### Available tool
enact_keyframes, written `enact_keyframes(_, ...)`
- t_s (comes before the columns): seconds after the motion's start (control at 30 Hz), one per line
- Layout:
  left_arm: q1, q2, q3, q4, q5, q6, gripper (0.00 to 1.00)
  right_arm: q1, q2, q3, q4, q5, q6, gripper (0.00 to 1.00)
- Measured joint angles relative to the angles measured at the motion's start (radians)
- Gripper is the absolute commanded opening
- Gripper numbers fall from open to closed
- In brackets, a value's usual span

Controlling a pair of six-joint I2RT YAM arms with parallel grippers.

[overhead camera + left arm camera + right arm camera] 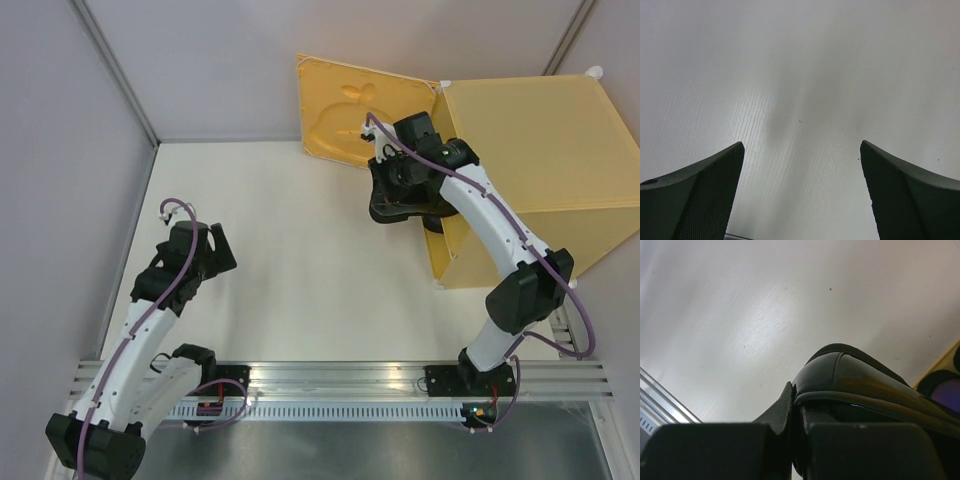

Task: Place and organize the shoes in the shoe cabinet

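While the left hand point(214, 256) is hanging over the bare white worktop point(290, 230) in the lower left of the top view, the right hand point(396, 200) is reaching toward the upper middle of the frame, just left of the shoe cabinet point(530, 150). The right hand is gripping 1 glossy black shoe point(400, 212), its fingers pinched tight on the shoe's rim. In the right wrist view the black shoe point(855, 375) is filling the lower right, its curved upper rising above the closed fingers point(780, 415), and the pale worktop point(740, 315) is spreading across the rest of the frame.

The cabinet is sitting in the upper right of the top view, its open side facing left, and its door point(345, 110) is standing swung open at the top centre, the embossed motif showing. The black shoe is hanging just outside the cabinet's opening, close to its front edge. At the far right edge of the right wrist view, a strip of the yellow cabinet point(940, 362) is showing, with 1 purple shoe point(946, 392) lying just inside it.

In the left wrist view the left hand point(802, 150) is spread wide, its 2 dark fingers point(705, 195) sitting at the bottom corners with nothing between them but worktop point(800, 60).
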Motion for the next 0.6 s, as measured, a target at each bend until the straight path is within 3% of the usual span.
enact_keyframes(0.2,0.000,0.010,0.000,0.000,0.001,0.000,0.98,-0.102,0.033,0.082,-0.063,-0.028,-0.024,0.01)
enact_keyframes(0.6,0.000,0.024,0.000,0.001,0.002,0.000,0.98,-0.139,0.072,0.161,-0.148,0.068,-0.045,0.04)
